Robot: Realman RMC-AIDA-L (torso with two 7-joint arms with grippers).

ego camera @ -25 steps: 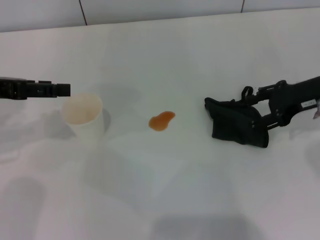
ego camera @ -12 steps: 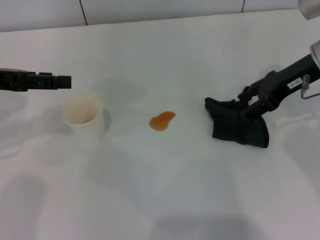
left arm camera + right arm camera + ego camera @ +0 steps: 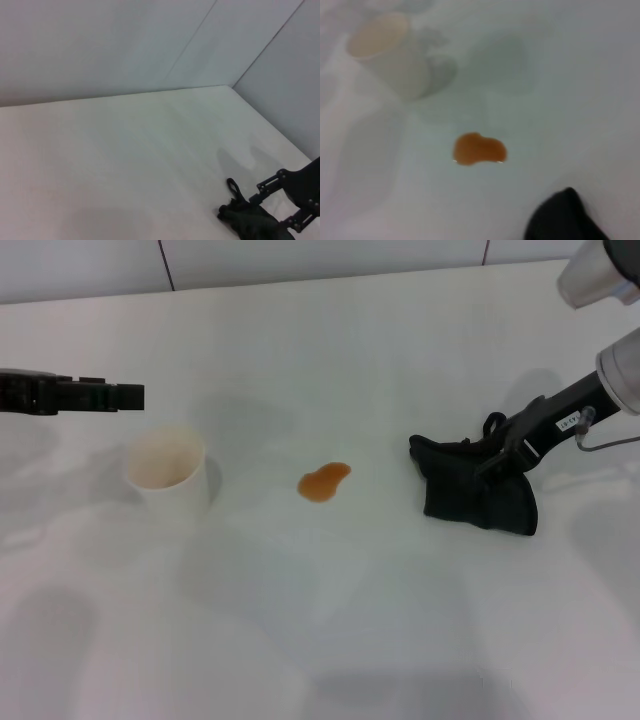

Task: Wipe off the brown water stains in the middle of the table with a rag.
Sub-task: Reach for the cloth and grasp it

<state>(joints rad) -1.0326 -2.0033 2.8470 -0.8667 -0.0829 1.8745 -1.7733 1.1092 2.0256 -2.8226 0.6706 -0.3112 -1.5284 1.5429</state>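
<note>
Our right gripper [image 3: 497, 452] pinches the black rag [image 3: 472, 496], right of the brown stain [image 3: 324, 481], ready to drag it over. Our left gripper [image 3: 125, 395] hovers beyond the paper cup [image 3: 167, 472]; we cannot tell its fingers' state.

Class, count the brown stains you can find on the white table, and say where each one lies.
1. The single brown stain lies mid-table, between the paper cup on the robot's left and the black rag on its right, touching neither. None seems hidden, though the rag could cover more.

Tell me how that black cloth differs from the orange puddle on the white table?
The black crumpled cloth rag is much bigger than the small orange-brown liquid stain. The rag is bunched with folds and stands up; the stain lies flat. The right hand is at the rag; nothing touches the stain. Both rest on the white table.
</note>
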